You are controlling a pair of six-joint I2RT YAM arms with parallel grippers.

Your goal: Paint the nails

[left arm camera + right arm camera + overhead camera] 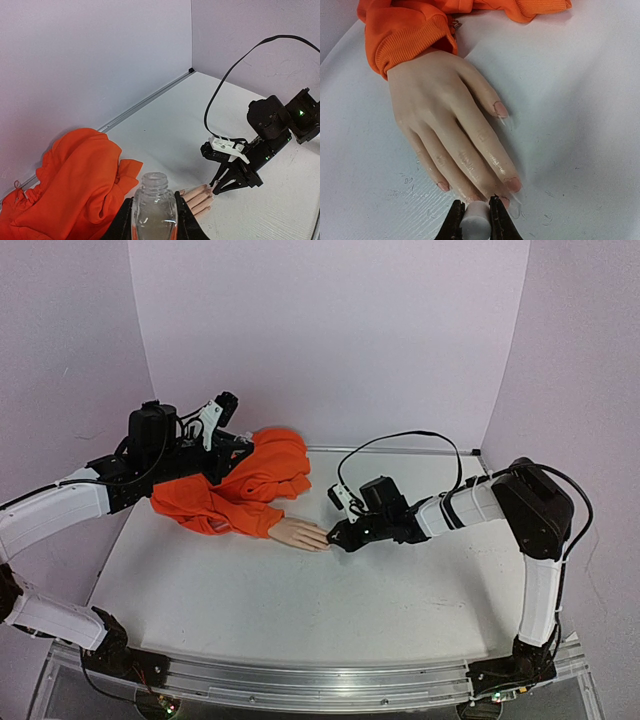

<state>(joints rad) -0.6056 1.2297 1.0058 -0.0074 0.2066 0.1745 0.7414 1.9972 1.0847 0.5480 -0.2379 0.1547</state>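
The pale peach mannequin hand (440,115) lies flat on the white table, sticking out of an orange sleeve (415,30). Its nails (514,184) look pinkish and glossy. My right gripper (475,212) is shut on a small white cylindrical brush cap (474,226), its tip right over the middle fingertips; the brush itself is hidden. From above, the right gripper (335,538) sits at the tips of the hand (298,533). My left gripper (154,216) is shut on an uncapped clear bottle (154,200), held upright behind the hand (197,196) beside the sleeve (75,185).
The orange garment (245,490) is bunched at the back left of the table. Pale walls enclose the back and both sides, with a metal rail (400,450) along the back edge. A black cable (400,440) loops over the right arm.
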